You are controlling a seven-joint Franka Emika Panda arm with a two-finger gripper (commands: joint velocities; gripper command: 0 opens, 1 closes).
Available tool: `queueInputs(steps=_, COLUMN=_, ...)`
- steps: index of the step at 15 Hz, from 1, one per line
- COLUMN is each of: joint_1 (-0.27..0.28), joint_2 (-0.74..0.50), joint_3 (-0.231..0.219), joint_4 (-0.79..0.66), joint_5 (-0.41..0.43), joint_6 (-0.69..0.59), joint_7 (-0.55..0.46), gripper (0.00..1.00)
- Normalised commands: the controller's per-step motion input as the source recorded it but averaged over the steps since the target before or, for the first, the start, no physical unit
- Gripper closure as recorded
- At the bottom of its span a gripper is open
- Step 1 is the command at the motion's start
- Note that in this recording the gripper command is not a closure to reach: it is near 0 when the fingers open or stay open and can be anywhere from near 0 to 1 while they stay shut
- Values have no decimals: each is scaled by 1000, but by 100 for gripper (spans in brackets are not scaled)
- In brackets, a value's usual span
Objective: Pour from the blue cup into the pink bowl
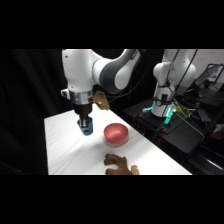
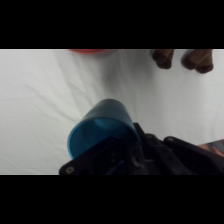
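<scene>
— Since the pour turns on where the bowl lies from the cup, where does each sit, going left to right across the side view?

— Leftmost is the pincer (image 1: 86, 125), closed on the blue cup (image 1: 87, 127) and holding it well above the white bench (image 1: 65, 150). To its right, near but apart, the pink bowl (image 1: 116, 134) rests on the bench. Nearer the front edge lies a brown lumpy object (image 1: 120, 164), off the line between them.

— And the cup's axis?

— In the side view it looks roughly upright. In the wrist view the blue cup (image 2: 102, 131) shows its open mouth toward the camera, with only a red sliver of the pink bowl (image 2: 89, 51) at the top edge.

— So the move?

— I judge it must carry the cup rightward over the bowl, then tip it toward that side.
</scene>
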Motion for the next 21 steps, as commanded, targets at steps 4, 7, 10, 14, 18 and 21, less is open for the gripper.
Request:
queueInputs(steps=4, joint_1=-158, joint_2=-708, joint_3=262, joint_4=-750, joint_5=432, joint_6=33, joint_7=-387, gripper=14)
queueInputs(steps=7, joint_1=-192, joint_2=-690, joint_3=156, joint_4=-749, joint_5=531, joint_6=38, joint_7=-559, gripper=14)
queueInputs(steps=10, joint_1=-196, joint_2=-599, joint_3=46, joint_4=-588, joint_5=813, joint_6=-72, joint_7=-890, gripper=14)
queueInputs(steps=14, joint_1=-141, joint_2=-341, joint_3=-132, joint_4=-231, joint_5=830, joint_6=-318, joint_7=-992, gripper=14)
queueInputs(steps=18, joint_1=-200, joint_2=51, joint_3=-216, joint_4=51, joint_5=647, joint_6=-498, joint_7=-980, gripper=15)
queueInputs(steps=21, joint_1=-244, joint_2=258, joint_3=-163, joint_4=244, joint_5=480, joint_6=-656, joint_7=-768, gripper=15)
